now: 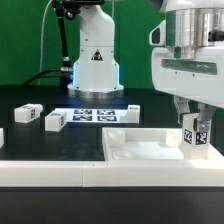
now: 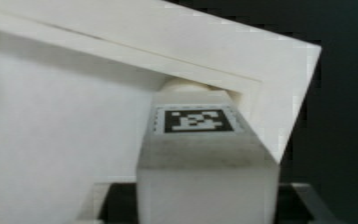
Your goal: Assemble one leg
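Note:
My gripper (image 1: 193, 124) is shut on the leg (image 1: 192, 137), a small white block with a black-and-white tag, and holds it upright at the exterior view's right. The leg's lower end is at the right-hand corner of the wide white square piece (image 1: 140, 152) with a raised rim. In the wrist view the leg (image 2: 201, 165) runs from between my dark fingers (image 2: 126, 200) to the corner of the square piece (image 2: 69, 110), tag facing the camera. I cannot tell whether the leg's end touches the corner. My gripper (image 2: 202, 208) grips the leg's near end.
Two more white tagged blocks (image 1: 27, 113) (image 1: 54, 120) lie on the black table at the exterior view's left, with a third cut off at the left edge (image 1: 2, 136). The marker board (image 1: 97, 113) lies before the robot's base (image 1: 92, 65). A long white bar (image 1: 50, 171) runs along the front.

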Controlling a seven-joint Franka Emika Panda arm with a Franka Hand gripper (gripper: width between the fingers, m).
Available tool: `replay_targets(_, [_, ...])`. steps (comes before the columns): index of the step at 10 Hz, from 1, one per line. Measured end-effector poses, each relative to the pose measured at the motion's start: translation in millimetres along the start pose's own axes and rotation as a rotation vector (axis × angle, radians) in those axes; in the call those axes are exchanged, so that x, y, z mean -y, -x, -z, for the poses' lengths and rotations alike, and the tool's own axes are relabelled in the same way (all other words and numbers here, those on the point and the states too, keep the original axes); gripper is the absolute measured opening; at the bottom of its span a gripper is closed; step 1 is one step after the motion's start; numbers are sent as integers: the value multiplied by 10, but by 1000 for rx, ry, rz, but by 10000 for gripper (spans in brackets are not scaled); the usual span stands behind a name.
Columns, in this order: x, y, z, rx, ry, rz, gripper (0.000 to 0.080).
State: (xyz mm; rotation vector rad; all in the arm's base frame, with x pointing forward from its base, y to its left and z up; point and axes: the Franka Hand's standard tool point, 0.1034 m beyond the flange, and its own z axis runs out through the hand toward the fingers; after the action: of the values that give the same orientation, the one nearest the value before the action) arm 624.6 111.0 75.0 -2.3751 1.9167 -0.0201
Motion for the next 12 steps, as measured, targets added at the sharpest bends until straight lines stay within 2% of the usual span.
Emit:
replay_targets(3, [-2, 2, -3, 0, 1, -28, 292])
replay_targets(5, [8, 13, -4, 0, -5, 28, 541])
replay_targets(6, [15, 32, -6, -2, -8, 67, 541])
replay_targets(7, [18, 45, -7, -2, -9, 195, 630])
replay_targets(8, [29, 49, -6, -4, -15, 280, 644])
replay_targets(12, [60, 109, 8, -15, -11, 733, 649])
